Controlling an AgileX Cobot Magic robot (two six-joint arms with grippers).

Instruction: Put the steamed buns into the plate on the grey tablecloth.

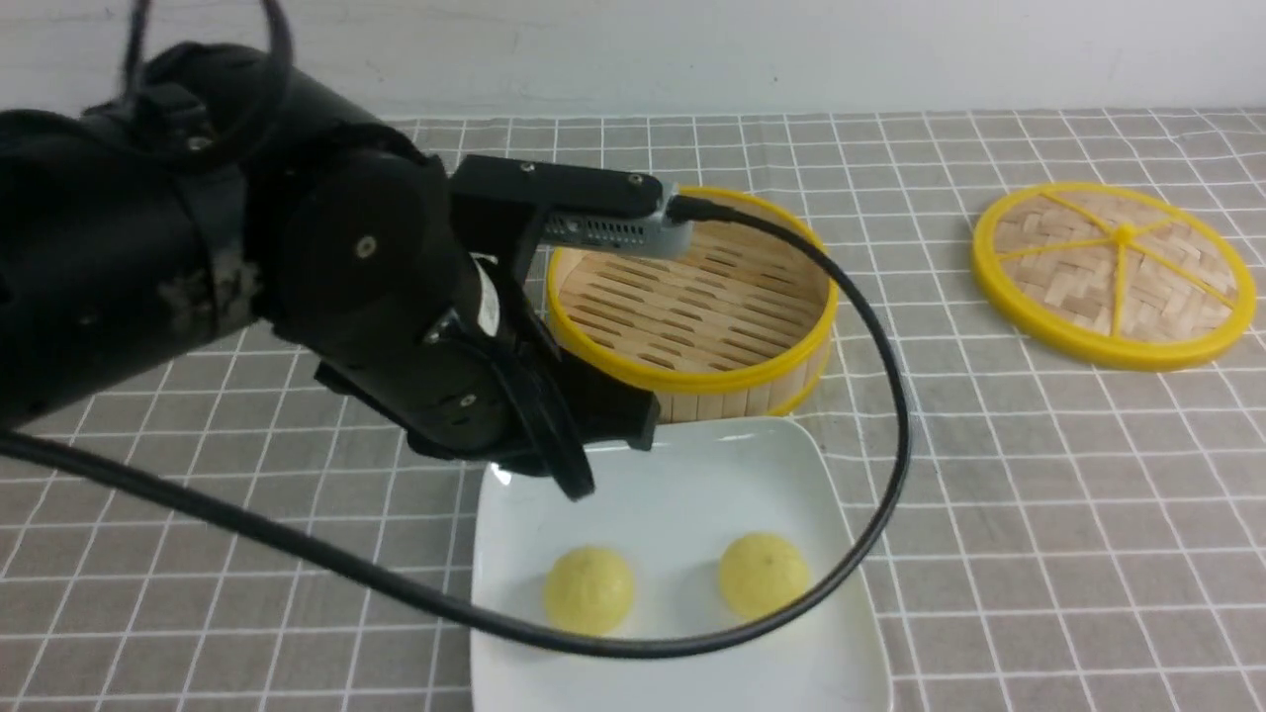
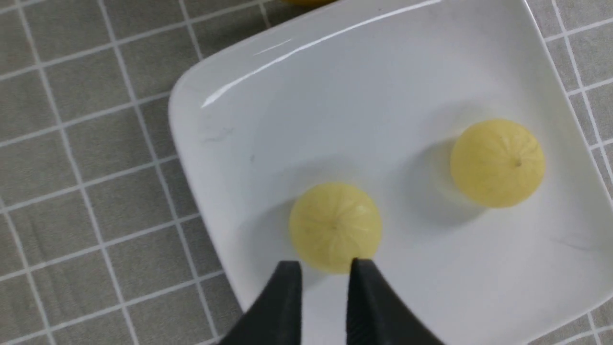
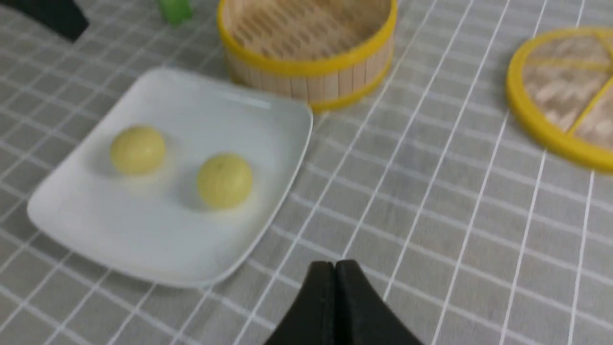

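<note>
So both steamed buns (image 1: 588, 590) are sitting on the big white square plate (image 1: 653, 494), side by side with a gap between them, and the plate is down on the grey tablecloth (image 1: 989, 593) with the white grid. A black cable (image 1: 396, 583) loops across the near part of the front view, right in front of the buns. The left gripper (image 2: 325, 268) is up over the plate, fingers a bit apart with nothing clamped between them, and one bun shows just past the tips in its wrist view. The right gripper (image 3: 334, 263) has its fingers together, nothing in them, and its wrist view looks across bare cloth toward the plate. Just beyond the plate is the round bamboo steamer (image 1: 692, 376), yellow rim, slatted bottom, no bun visible in it. The woven lid (image 1: 1118, 277) lies flat off to the right, well apart from the plate, and there's a green thing (image 3: 175, 10) near the steamer, cut off by the frame edge.
</note>
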